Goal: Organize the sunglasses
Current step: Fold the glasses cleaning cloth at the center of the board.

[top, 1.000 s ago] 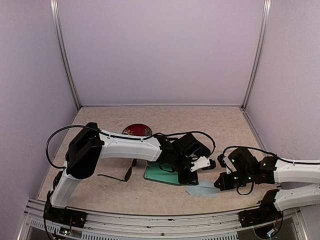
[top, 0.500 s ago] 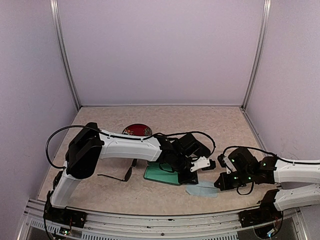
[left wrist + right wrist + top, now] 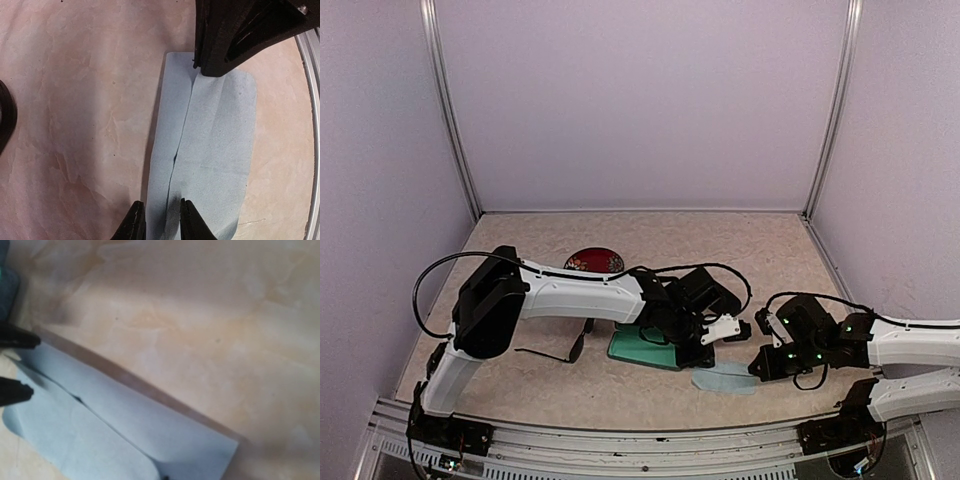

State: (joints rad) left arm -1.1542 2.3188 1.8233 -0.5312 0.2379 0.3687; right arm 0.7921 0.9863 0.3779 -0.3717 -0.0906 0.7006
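The left gripper (image 3: 159, 221) is shown with jaws narrowly apart astride the flap (image 3: 175, 130) of the single blue-grey case (image 3: 215, 150) at near right, pinch unconfirmed. The right gripper (image 3: 760, 366) is clenched at its right end. Opening is judged in hand, and a flap lift is called for. Only one pair of sunglasses (image 3: 576, 347) is seen, near left.

Blue-grey flat case (image 3: 210, 150) on marbled table (image 3: 75, 100); green flat item (image 3: 635, 348) just beside; dark-red oval case (image 3: 594, 261) farther back.
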